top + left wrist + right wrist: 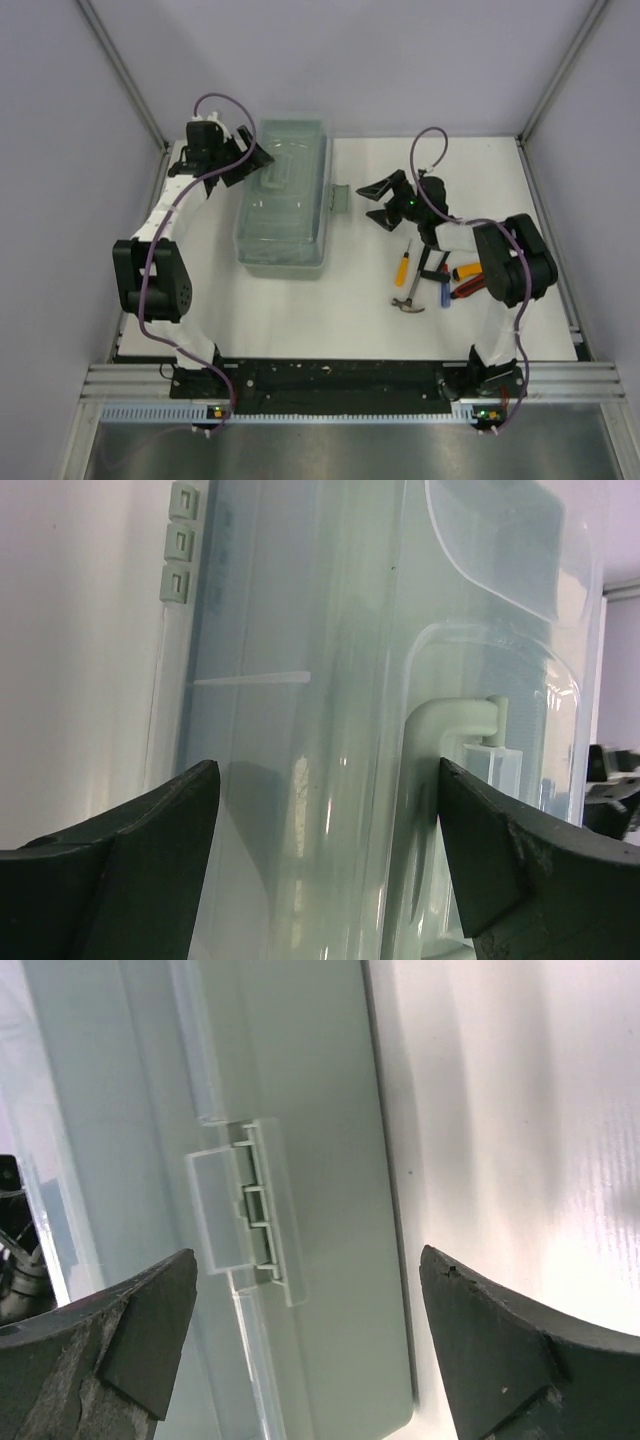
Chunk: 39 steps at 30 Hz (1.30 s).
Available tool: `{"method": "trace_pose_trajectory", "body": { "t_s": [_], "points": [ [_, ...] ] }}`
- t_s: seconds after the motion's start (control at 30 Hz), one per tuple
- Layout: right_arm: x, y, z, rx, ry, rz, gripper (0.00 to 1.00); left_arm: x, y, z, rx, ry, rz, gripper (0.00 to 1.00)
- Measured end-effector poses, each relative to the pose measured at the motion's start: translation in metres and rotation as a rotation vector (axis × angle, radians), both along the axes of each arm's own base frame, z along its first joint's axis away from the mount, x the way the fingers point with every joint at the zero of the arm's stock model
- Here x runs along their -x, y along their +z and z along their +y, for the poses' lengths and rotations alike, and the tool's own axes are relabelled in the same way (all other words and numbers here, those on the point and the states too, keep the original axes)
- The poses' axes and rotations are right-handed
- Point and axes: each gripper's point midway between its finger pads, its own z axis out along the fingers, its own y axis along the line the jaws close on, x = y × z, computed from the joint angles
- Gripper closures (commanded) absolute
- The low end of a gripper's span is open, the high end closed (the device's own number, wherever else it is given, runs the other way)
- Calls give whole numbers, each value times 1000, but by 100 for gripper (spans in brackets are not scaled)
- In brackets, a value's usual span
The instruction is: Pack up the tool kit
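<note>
A pale green translucent tool box [285, 200] with its lid down stands on the white table. My left gripper [250, 160] is open at the box's far left edge; its wrist view shows the lid [330, 730] and the handle [455, 725] between the spread fingers. My right gripper [383, 203] is open just right of the box, facing the latch [340, 197], which shows in the right wrist view [245, 1210]. A yellow-handled screwdriver [402, 265], a hammer [408, 298], a blue tool [445, 292] and a red and orange tool [466, 280] lie at the right.
The table is walled by grey panels at the back and both sides. The right arm's elbow [515, 260] hangs over the loose tools. A black rail [330, 375] runs along the near edge.
</note>
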Motion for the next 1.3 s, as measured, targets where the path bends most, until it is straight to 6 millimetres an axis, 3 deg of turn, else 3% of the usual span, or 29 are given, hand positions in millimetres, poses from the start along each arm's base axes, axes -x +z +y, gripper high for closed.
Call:
{"method": "trace_pose_trajectory", "body": {
  "t_s": [0.2,0.4,0.67,0.83,1.1,1.3],
  "points": [
    [-2,37,-5,163,53,-102,16,15,4,7,-59,-2,85,13],
    [7,62,-5,328,117,-189,16,24,3,6,-89,-47,108,13],
    [21,135,46,501,236,-413,19,29,6,6,-109,-79,97,12],
    [30,165,69,524,282,-483,30,30,20,10,-130,-69,77,12],
    [28,169,100,570,332,-496,43,36,58,26,-206,-4,-23,21],
    [34,179,150,608,378,-527,46,48,54,46,-240,97,-10,27]
  ]
}}
